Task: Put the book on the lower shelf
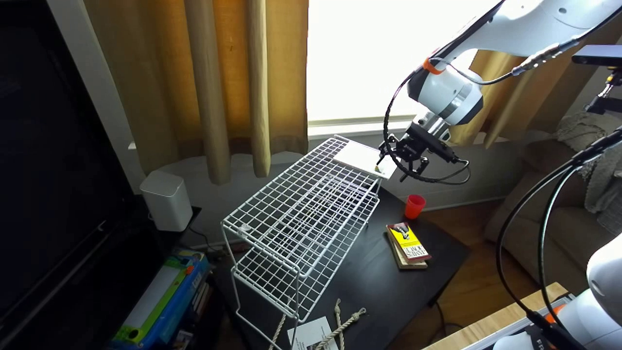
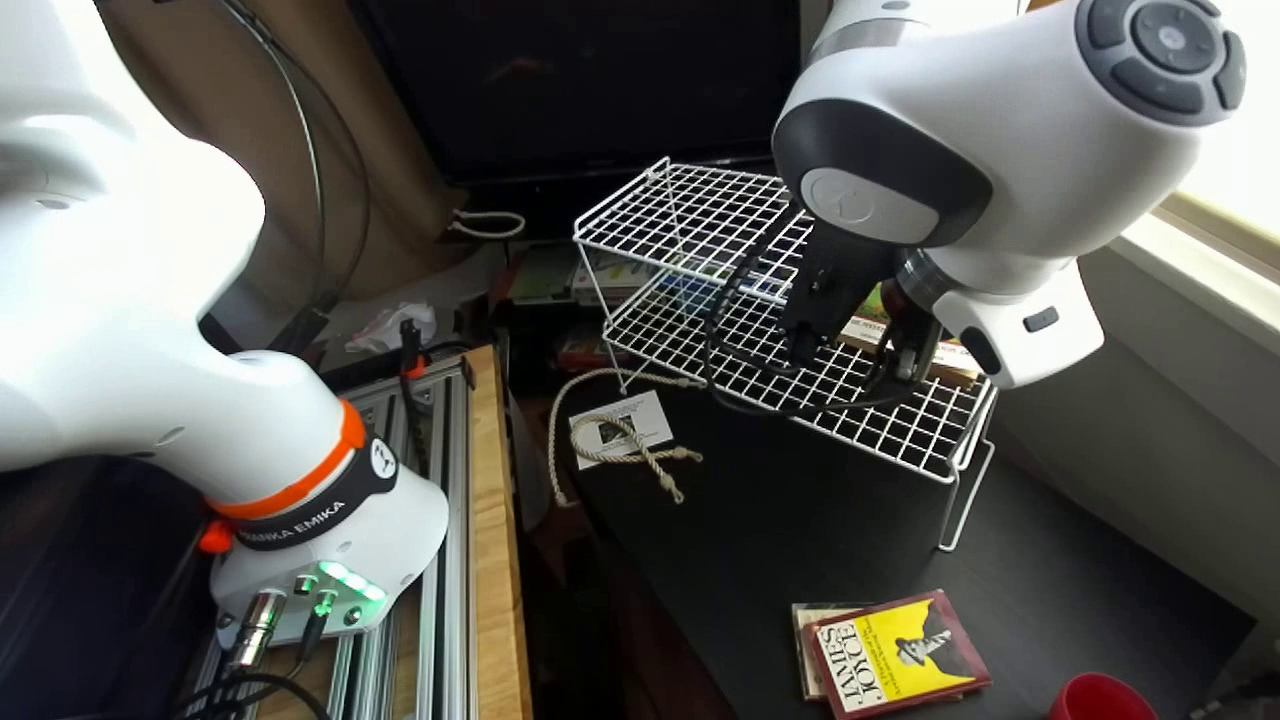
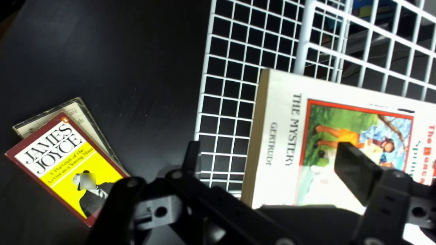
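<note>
Two fingers [image 3: 357,173] of the gripper [image 3: 267,149], wide apart: in the wrist view, one over the cover of the book [image 3: 316,129], one past its spine. Impossible to tell contact. As for the book: flat at one end of the top grid [image 1: 301,206], above the lower shelf [image 3: 231,60].

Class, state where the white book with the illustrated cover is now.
In an exterior view, the white book lies on the rack's top grid, at its upper-right end near the window, close to the gripper.
</note>
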Action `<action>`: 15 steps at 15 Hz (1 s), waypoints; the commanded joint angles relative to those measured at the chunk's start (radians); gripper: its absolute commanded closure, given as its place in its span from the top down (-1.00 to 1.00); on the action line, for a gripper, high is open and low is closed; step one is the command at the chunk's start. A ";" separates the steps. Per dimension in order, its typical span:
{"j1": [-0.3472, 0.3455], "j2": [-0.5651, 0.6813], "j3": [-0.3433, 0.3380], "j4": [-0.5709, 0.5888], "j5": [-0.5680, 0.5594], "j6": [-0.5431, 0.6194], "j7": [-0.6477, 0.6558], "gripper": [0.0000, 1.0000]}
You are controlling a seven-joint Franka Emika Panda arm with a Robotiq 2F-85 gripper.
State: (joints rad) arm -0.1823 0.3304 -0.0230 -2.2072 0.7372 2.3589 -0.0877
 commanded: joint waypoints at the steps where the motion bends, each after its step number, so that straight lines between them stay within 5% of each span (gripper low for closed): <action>1: -0.058 -0.015 0.006 -0.037 0.136 -0.060 -0.191 1.00; 11: -0.113 0.082 -0.044 0.012 0.440 -0.279 -0.545 1.00; 13: -0.110 0.112 -0.056 0.029 0.473 -0.306 -0.582 0.69; 14: -0.110 0.127 -0.059 0.040 0.497 -0.313 -0.599 0.31; 15: -0.111 0.143 -0.063 0.051 0.511 -0.332 -0.613 0.16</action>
State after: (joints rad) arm -0.2873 0.4212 -0.0712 -2.1932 1.1825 2.0800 -0.6400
